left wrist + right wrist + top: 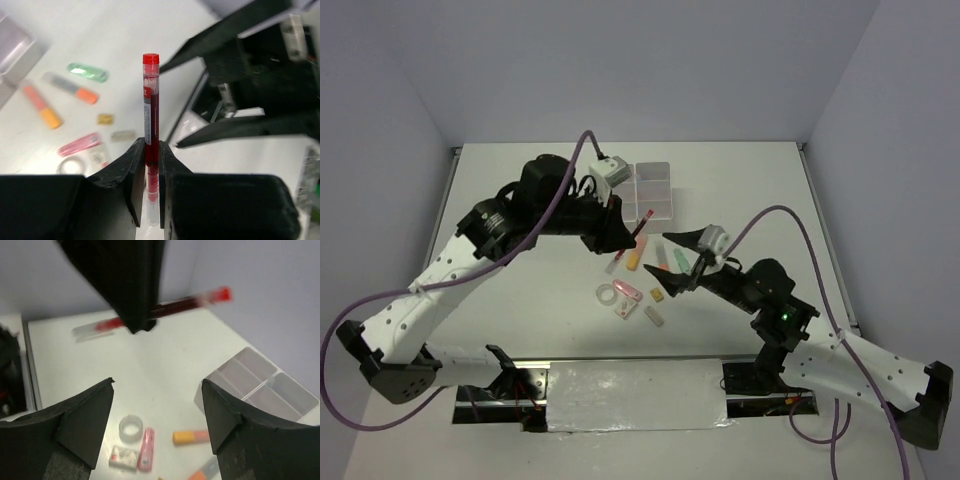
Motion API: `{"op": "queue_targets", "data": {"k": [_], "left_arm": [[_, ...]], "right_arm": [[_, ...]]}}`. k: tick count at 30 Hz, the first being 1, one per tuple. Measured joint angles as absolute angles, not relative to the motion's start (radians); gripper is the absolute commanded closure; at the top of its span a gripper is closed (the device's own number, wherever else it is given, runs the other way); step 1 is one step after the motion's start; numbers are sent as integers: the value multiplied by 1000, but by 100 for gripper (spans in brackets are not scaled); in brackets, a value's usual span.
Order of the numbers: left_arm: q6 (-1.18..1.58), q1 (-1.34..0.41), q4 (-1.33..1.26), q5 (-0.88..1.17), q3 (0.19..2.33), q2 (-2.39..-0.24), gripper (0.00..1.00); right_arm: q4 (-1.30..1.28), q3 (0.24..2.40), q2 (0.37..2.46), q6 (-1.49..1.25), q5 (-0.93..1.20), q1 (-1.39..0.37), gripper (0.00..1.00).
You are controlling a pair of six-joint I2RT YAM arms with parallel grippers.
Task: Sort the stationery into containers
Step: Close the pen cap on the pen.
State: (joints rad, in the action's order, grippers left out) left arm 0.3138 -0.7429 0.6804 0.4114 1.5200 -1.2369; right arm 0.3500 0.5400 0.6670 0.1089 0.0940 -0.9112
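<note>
My left gripper point(152, 147) is shut on a thin red pen point(151, 110), which stands up between its fingers. From above, the pen point(642, 226) hangs just below the white containers point(653, 188). My right gripper point(672, 262) is open and empty above the loose stationery: an orange highlighter point(632, 259), a green highlighter point(681, 259), a clear tape ring point(608, 294) and a pink item point(626, 291). In the right wrist view the open gripper point(157, 385) looks down on the tape ring point(131, 428), with the red pen point(165, 307) and the containers point(260, 382) beyond.
A white eraser point(654, 317) and a small yellow piece point(656, 294) lie at the near side of the pile. The two grippers are close together over the pile. A metal plate point(635, 395) lies along the table's near edge between the arm bases.
</note>
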Motion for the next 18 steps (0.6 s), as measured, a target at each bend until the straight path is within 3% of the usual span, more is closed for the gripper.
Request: {"op": "queue_targets", "data": {"k": [4,7,13,18], "left_arm": [[204,-759,864,324,1576,-1300,100],[131,-806,970,262,1559,-1298,100],[18,-872,1055,133,1486,-1242,100],[-52,-872,1111,152,1442,-1238,100]], "right_arm": [[107,681,775,269,94,-1014,31],[-48,778,842,326,141,-1046,32],[-237,834,762,354,250,-1073,31],[-275,850,722,381,305,-1111,34]]}}
